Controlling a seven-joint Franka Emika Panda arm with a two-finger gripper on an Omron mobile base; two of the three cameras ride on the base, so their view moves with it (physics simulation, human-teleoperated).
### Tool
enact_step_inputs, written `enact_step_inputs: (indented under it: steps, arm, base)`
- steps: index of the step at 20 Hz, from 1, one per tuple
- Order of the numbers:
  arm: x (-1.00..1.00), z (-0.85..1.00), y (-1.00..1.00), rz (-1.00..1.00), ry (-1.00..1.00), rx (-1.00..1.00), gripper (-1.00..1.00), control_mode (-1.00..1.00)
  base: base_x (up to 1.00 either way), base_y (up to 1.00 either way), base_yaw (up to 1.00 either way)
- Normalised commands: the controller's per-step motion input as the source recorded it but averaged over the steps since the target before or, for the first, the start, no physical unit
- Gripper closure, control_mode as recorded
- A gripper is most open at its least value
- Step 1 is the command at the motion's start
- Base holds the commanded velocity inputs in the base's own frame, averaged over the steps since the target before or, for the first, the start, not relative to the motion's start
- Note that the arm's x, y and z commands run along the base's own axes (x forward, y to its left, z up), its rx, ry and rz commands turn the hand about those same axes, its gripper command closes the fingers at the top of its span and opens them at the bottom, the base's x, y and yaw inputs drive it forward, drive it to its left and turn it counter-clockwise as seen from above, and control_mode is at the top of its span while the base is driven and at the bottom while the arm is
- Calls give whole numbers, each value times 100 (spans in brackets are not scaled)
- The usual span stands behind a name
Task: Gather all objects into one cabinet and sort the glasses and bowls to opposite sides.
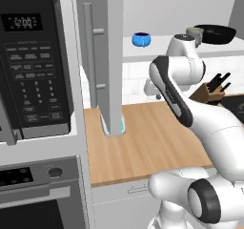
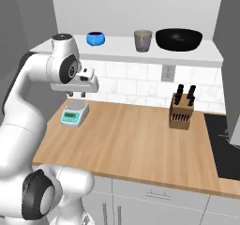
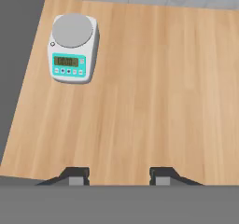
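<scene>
Left base view: cabinet door (image 1: 113, 56) swung open, bar handle (image 1: 88, 51) facing the camera. Blue bowl (image 1: 141, 39) on the white shelf (image 1: 157, 49), left part. Mug (image 1: 194, 33) and black bowl (image 1: 215, 33) further right on the same shelf, partly behind the arm's upper joint. Claw itself hidden by the arm here. Microwave (image 1: 33, 61) at far left.

Right base view: shelf (image 2: 187, 53) row left to right: blue bowl (image 2: 95, 38), mug (image 2: 143, 40), black bowl (image 2: 178, 39). Gripper (image 2: 75, 94) hangs below the shelf, over bare counter near the kitchen scale (image 2: 75, 113), well under all three items. Knife block (image 2: 182, 110) on the counter (image 2: 140, 139), right of it.

Hand view: gripper (image 3: 120, 176) looks straight down at bare counter (image 3: 149, 87), fingers spread apart, nothing between them. Scale (image 3: 72, 48) up-left of the tips.
</scene>
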Motion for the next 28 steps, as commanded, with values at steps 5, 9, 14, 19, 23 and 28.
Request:
enact_step_inputs:
  steps: [5,9,14,19,23,28]
  arm:
    - [-60,0,-2,0,-3,0,-100,-100]
    - [-100,4,-17,-2,-12,2,-100,-100]
    - [-97,19,-20,-4,-6,3,-100,-100]
    - [-56,15,-3,-3,-5,2,-100,-100]
    - [-19,18,0,-7,-4,1,-100,-100]
    - [-16,13,0,-12,-1,0,-100,-100]
  base:
    - [0,0,0]
    - [0,0,0]
    - [0,0,0]
    - [0,0,0]
    - [0,0,0]
    - [0,0,0]
